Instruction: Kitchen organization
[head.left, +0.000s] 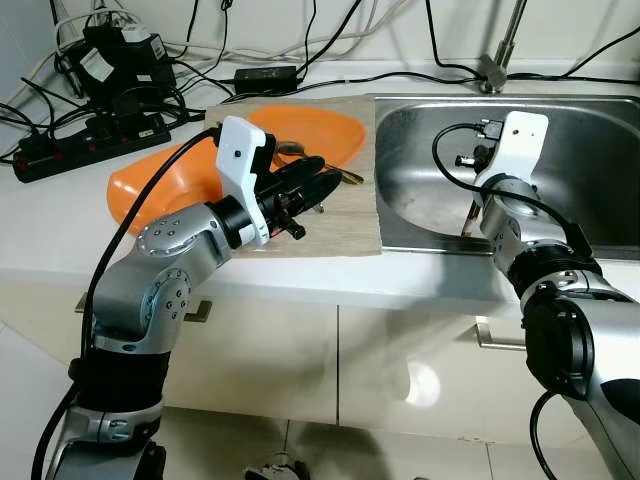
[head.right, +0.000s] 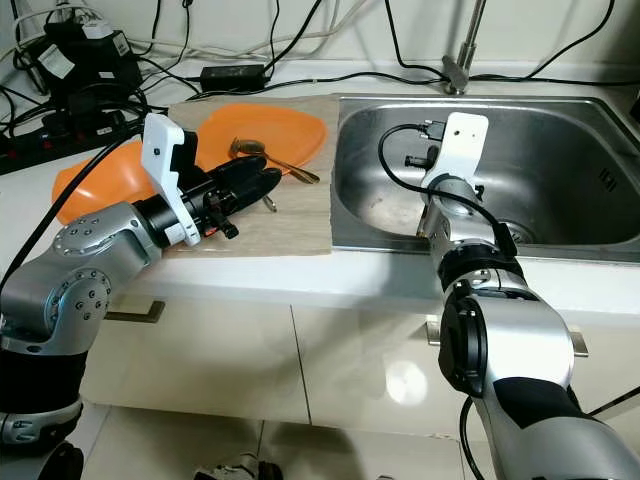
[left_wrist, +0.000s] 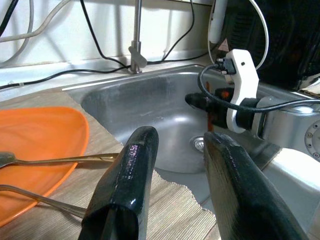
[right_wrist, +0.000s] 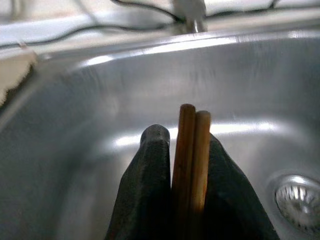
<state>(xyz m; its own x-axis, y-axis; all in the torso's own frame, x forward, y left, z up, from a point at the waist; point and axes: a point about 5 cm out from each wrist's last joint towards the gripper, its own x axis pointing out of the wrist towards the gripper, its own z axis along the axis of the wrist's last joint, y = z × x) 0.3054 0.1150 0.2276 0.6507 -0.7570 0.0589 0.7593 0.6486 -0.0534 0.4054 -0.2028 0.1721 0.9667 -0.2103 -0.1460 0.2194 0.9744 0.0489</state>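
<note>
My left gripper (head.left: 328, 182) hovers open over a woven tan mat (head.left: 335, 232), its fingers (left_wrist: 135, 165) holding nothing. Just beyond it an orange plate (head.left: 325, 128) lies on the mat with a metal spoon (head.right: 250, 148) and a fork (left_wrist: 40, 197) on it, their handles reaching off the rim towards the gripper. My right gripper (right_wrist: 185, 135) is just above the steel sink (head.left: 600, 130), shut on a pair of brown wooden chopsticks (right_wrist: 192, 150) that stick out past its fingertips.
A second orange plate (head.left: 135, 188) sits left of the mat, behind my left arm. A black power strip (head.left: 90, 140) and tangled cables crowd the back left of the counter. The faucet (head.left: 497, 60) stands behind the sink, whose drain (right_wrist: 300, 200) is near the chopsticks.
</note>
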